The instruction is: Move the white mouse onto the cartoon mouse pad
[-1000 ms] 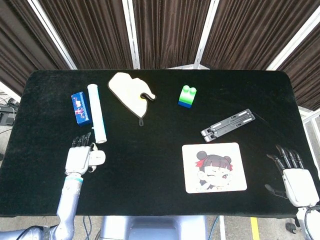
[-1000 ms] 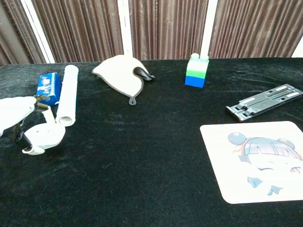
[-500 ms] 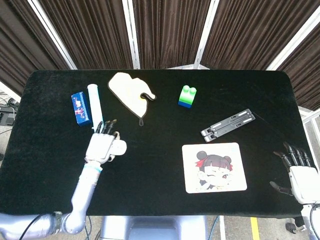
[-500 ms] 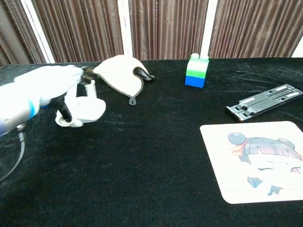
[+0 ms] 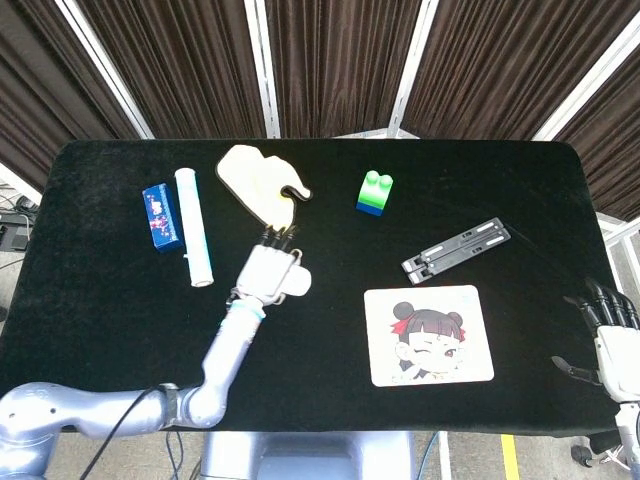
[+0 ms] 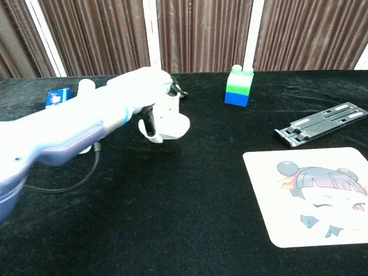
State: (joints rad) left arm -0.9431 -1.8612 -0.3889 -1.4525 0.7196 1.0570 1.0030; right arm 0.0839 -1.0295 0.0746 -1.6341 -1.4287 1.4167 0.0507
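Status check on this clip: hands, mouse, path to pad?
Left robot hand holds mouse, mid-table. Right robot hand open at table edge. Pad bare; path unobstructed.

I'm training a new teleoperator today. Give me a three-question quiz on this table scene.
1. True or false: the white mouse already lies on the cartoon mouse pad.
2. Which hand holds the mouse: A) left hand, B) right hand?
3. Fill in: the block behind the pad is green on top and ____ below.

Key: 1 false; 2 A; 3 blue.
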